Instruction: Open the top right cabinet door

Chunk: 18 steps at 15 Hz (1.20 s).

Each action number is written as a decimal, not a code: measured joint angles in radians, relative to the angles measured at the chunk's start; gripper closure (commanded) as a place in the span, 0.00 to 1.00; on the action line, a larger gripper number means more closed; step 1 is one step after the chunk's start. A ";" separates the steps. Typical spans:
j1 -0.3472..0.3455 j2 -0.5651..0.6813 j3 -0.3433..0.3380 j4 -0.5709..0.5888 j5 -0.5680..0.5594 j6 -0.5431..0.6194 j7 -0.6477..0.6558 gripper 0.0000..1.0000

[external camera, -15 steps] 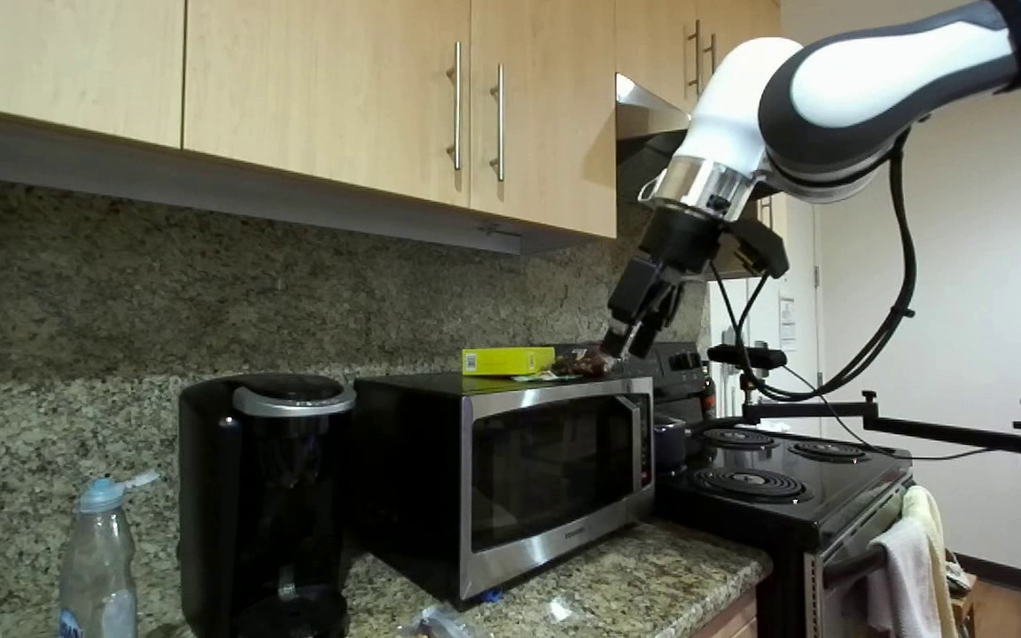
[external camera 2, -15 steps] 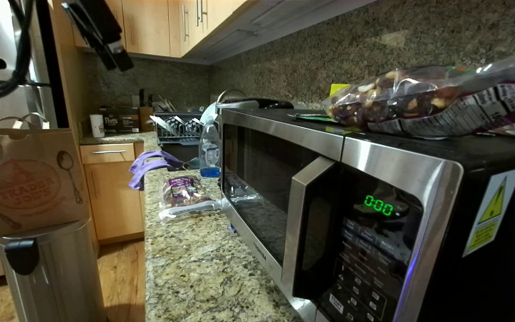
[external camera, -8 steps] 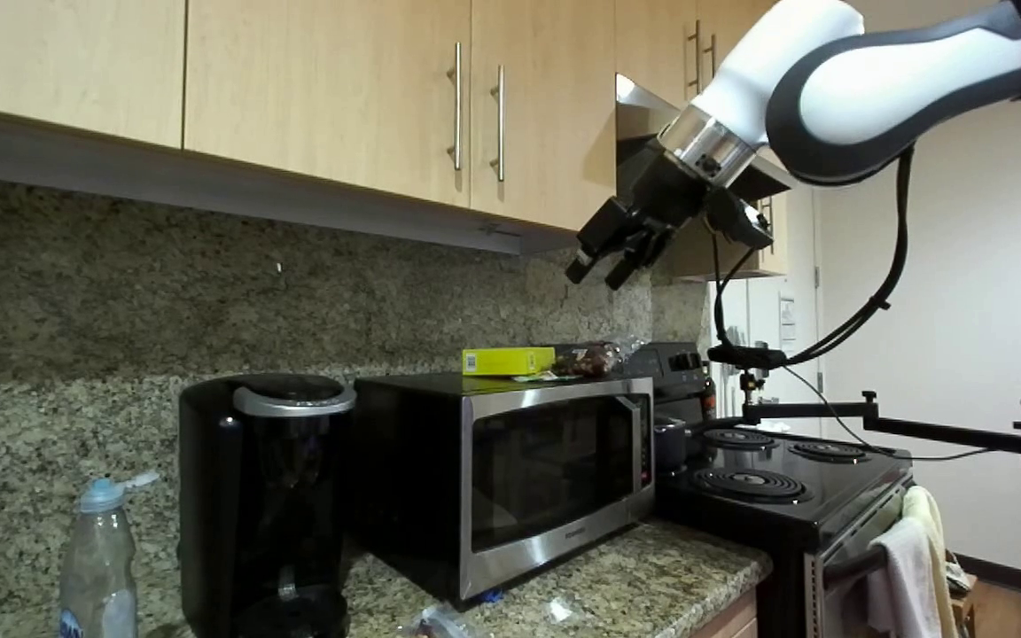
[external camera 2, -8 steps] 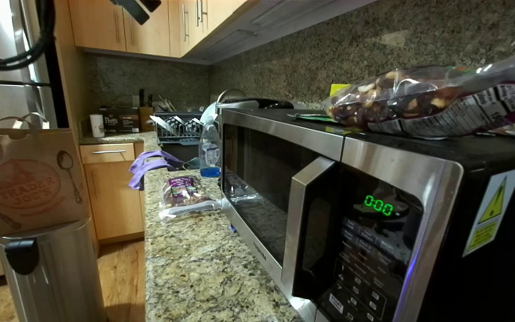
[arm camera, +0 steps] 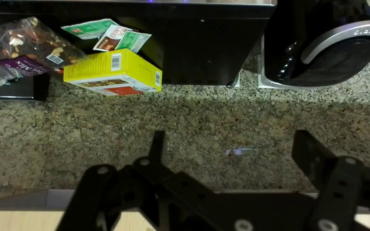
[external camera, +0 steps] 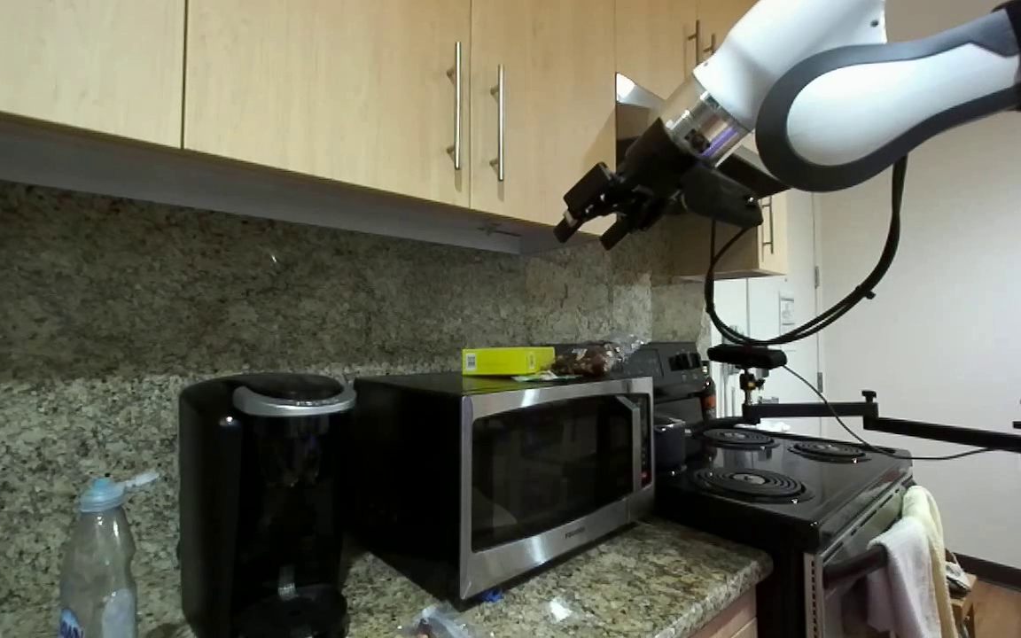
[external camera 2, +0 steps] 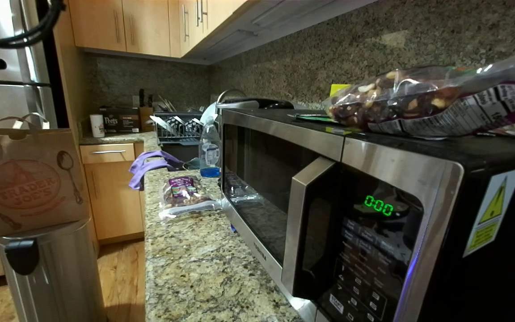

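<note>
The black two-fingered tool (external camera: 589,236) is spread wide, and nothing is held. It is aimed down at the speckled stone wall (arm camera: 217,118). The tall pale wooden door (external camera: 555,106) likely meant is closed; in an exterior view its long silver metal handle (external camera: 500,122) is seen above and left of the tool, not touched. If the tool is lifted at this tilt, the door may be bumped from below. The twin silver metal handle (external camera: 457,106), set close by, could be grabbed by mistake. Once pulled, the door could be swung into the white-and-grey arm (external camera: 847,106), as it is likely hinged on that side.
</note>
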 measured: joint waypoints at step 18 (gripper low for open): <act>-0.653 -0.095 0.465 0.479 0.000 0.062 0.561 0.00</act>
